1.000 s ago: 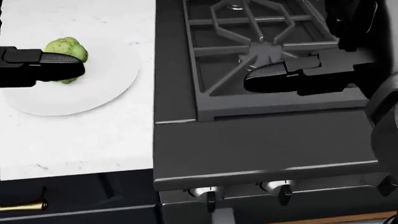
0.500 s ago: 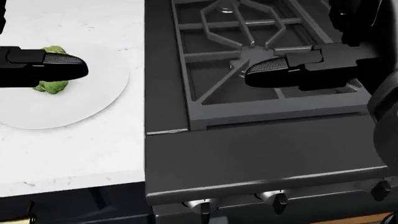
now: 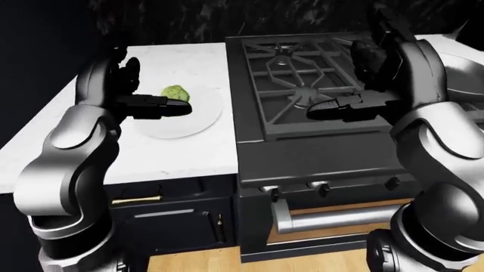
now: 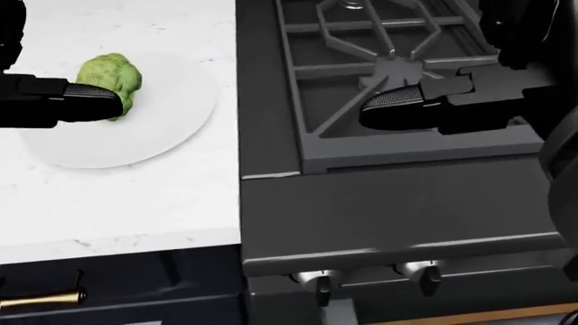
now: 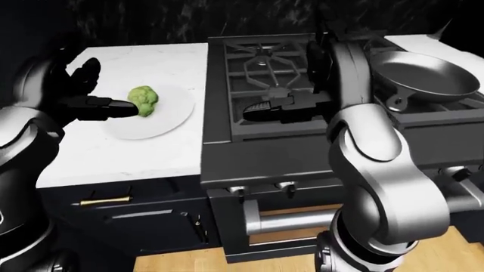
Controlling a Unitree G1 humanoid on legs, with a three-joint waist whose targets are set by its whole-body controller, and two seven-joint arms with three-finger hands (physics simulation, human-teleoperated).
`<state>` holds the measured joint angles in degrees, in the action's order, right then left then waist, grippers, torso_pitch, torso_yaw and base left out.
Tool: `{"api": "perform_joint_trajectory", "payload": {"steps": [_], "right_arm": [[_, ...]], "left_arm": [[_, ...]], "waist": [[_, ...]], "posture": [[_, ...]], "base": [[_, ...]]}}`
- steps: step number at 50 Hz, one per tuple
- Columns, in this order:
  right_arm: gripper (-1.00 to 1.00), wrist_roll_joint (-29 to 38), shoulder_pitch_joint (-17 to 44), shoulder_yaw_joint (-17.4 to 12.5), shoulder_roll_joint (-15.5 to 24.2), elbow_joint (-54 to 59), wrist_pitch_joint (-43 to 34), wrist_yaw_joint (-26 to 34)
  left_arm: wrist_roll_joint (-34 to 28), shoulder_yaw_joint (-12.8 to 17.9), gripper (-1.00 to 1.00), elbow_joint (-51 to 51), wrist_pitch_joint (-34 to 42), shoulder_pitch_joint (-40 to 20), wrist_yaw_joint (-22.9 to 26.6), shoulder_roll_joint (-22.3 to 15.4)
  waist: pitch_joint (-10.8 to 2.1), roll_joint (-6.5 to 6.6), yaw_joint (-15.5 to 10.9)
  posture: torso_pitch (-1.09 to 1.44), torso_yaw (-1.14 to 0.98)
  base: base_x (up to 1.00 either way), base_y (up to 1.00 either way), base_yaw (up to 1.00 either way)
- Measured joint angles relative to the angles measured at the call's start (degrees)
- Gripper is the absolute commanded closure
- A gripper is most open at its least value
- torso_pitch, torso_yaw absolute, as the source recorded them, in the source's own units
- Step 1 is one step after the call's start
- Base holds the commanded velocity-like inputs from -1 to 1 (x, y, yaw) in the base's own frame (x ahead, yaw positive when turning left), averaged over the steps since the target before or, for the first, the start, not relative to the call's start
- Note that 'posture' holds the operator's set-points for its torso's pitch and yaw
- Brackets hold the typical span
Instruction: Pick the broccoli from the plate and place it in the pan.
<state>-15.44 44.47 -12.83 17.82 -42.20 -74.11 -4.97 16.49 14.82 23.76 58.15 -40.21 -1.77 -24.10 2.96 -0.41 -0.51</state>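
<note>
My left hand is above the plate; my right hand hovers over the stove.

Taking the stove (image 4: pixel 379 203) as my landmark and working from near to far: nearest me is its row of knobs (image 4: pixel 425 274), and to their left a dark drawer with a brass handle (image 4: pixel 40 296) under the white surface (image 4: pixel 117 210). On that surface left of the stove sits the white plate (image 4: pixel 171 132), with the broccoli (image 4: pixel 113 76) on its far-left part. My left hand (image 5: pixel 83 90) reaches in from the left, forearm level, its fingers (image 4: pixel 86 101) extended in the air above the plate, not touching the broccoli. My right hand (image 4: pixel 425 105) hangs above the stove's left burner grate (image 4: pixel 361 47), fingers stretched out straight, holding nothing. The pan (image 5: pixel 424 73) rests on the stove's right burner.
</note>
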Motion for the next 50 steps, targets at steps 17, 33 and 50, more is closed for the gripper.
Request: {"api": "perform_joint_trajectory", "payload": {"steps": [17, 33, 50], "right_arm": [[-1.00, -0.8, -1.1, -0.4, 0.4, 0.5, 1.3, -0.3], [-1.00, -1.9, -0.1, -0.7, 0.8, 0.0, 0.3, -1.1], [-1.00, -2.8, -0.7, -0.7, 0.9, 0.2, 1.6, -1.5]], "left_arm": [[-2.5, -1.8, -1.00, -7.2, -1.0, -4.0, 5.2, -0.1], [-9.1, -3.1, -1.00, -9.2, -4.0, -0.7, 11.7, 0.3], [-16.7, -3.4, -1.00, -15.4, -9.2, -0.6, 17.3, 0.4]], "waist": [[-0.28, 0.19, 0.1], [-0.23, -0.09, 0.2], [-0.24, -0.12, 0.2]], "posture": [[0.00, 0.00], [0.00, 0.00], [0.00, 0.00]], "base": [[0.00, 0.00, 0.00], [0.00, 0.00, 0.00], [0.00, 0.00, 0.00]]}}
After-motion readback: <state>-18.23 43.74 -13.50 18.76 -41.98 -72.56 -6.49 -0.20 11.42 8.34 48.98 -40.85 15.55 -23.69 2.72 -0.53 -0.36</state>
